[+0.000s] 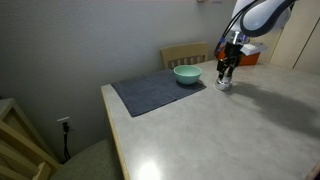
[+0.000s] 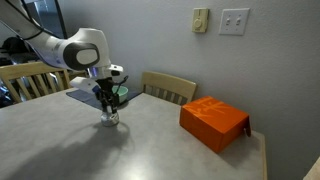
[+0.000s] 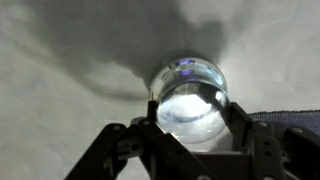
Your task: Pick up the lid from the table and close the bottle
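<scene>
**Poised over the bottle beside the mat**

In an exterior view, the teal bowl (image 1: 186,74) sits on the grey mat (image 1: 155,92) just left of my gripper (image 1: 226,72). A chair (image 1: 186,52) stands behind the table's far edge. The table (image 1: 210,130) lies open and bare toward the lower right of the frame. I point straight down over the bottle (image 1: 224,85), which stands on bare table just right of the grey mat, upper right of centre.

In an exterior view, the orange box (image 2: 213,122) lies well apart at the right, near the corner of the table (image 2: 150,150). A chair (image 2: 168,88) stands behind the far edge. Open tabletop spreads across the foreground. The bottle (image 2: 109,118) stands directly under my gripper (image 2: 108,100), left of centre.

In the wrist view, the bottle (image 3: 188,85) fills the centre, seen from above, on pale table (image 3: 60,60), with the grey mat (image 3: 290,118) at the right edge. My gripper (image 3: 190,118) comes in from the bottom. Its fingers (image 3: 150,118) stand apart, one on each side of the bottle and close to its wall. Whether they press it, I cannot tell, and I cannot pick out the lid.
</scene>
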`<move>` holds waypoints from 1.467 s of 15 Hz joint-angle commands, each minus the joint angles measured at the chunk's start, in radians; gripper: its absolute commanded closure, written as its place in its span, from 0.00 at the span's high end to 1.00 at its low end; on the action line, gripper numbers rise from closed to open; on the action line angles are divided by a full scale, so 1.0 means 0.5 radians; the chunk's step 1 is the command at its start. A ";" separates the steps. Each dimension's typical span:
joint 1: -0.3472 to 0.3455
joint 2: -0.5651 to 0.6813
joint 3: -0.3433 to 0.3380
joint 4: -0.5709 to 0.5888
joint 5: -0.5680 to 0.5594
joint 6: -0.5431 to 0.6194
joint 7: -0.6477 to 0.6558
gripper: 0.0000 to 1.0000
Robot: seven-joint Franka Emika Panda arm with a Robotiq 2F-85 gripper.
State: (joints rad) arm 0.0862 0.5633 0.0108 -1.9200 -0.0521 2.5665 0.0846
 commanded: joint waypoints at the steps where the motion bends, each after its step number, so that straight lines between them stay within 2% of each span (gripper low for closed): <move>1: -0.039 0.092 0.020 0.054 0.028 -0.020 -0.070 0.44; 8: -0.025 0.125 0.009 0.086 0.013 -0.055 -0.053 0.44; 9: -0.021 0.111 0.006 0.075 0.012 -0.058 -0.044 0.90; 11: -0.001 0.070 -0.005 0.031 -0.006 -0.056 -0.025 0.98; 18: 0.142 -0.198 -0.018 -0.226 -0.081 -0.031 0.085 1.00; 22: 0.324 -0.423 -0.098 -0.405 -0.294 -0.007 0.421 1.00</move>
State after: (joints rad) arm 0.1888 0.4624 -0.0028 -2.0176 -0.1327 2.5518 0.1957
